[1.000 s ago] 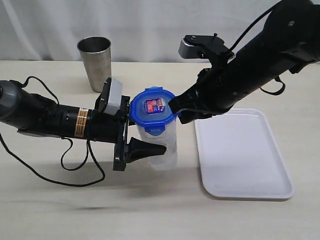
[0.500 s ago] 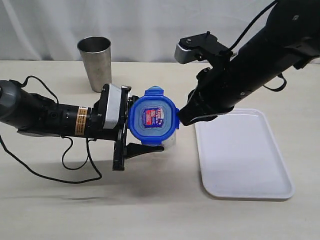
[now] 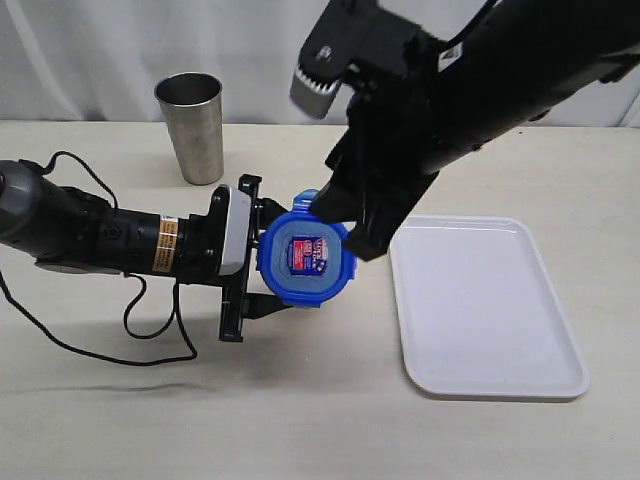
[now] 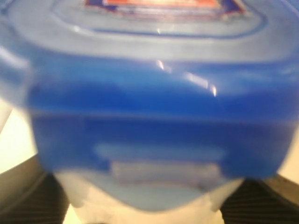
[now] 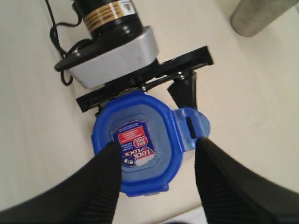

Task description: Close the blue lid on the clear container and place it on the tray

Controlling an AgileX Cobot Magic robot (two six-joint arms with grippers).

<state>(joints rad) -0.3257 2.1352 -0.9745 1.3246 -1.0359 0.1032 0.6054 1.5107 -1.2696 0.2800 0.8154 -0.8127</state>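
Note:
The blue lid [image 3: 305,258] sits on top of the clear container, its sticker facing up. My left gripper [image 3: 268,258] reaches in from the left and is shut on the container below the lid. From the left wrist, the lid [image 4: 154,107] fills the picture, with a strip of cloudy container body [image 4: 154,210] under it. My right gripper [image 3: 345,228] hangs open just above the lid [image 5: 140,149]; its dark fingers [image 5: 93,191] straddle the lid without touching. One snap flap [image 5: 192,128] sticks outward. The white tray [image 3: 490,310] lies to the right.
A stainless-steel cup [image 3: 190,125] stands at the back left. The left arm's black cable [image 3: 150,330] loops across the table in front of that arm. The right arm's bulk hangs over the middle of the table.
The right arm has lifted and swung left, and its open gripper now hangs over the lid. The left gripper has turned the container, so the lid faces the camera more squarely.

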